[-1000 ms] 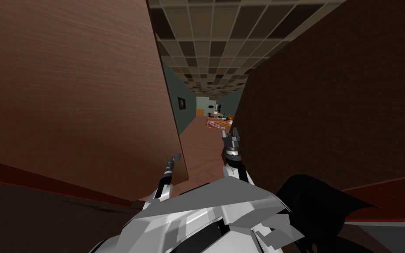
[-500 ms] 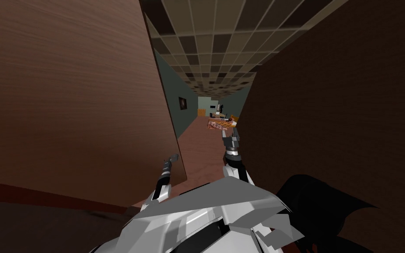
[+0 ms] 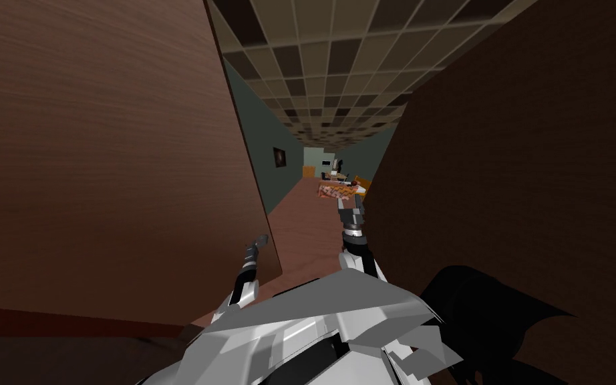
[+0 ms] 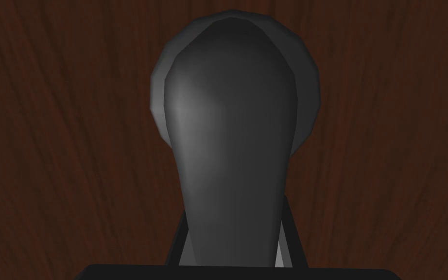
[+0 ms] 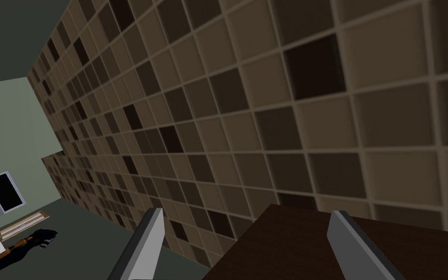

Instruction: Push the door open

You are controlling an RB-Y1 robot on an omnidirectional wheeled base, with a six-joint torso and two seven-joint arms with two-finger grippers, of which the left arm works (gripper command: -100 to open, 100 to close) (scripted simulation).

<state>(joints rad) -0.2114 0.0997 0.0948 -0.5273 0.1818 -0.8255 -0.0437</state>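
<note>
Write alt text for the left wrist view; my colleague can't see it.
A dark grey door handle, seen end-on over its round plate, stands close in front of the left gripper, whose fingers hug its sides. Behind it is the dark brown wood-grain door.

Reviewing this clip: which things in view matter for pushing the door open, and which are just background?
Job in hand: brown door, dark grey handle, left gripper with jaws shut on that handle.
Just there: right gripper with jaws open, framed picture on the corridor wall, orange patterned clutter at the corridor's far end.
</note>
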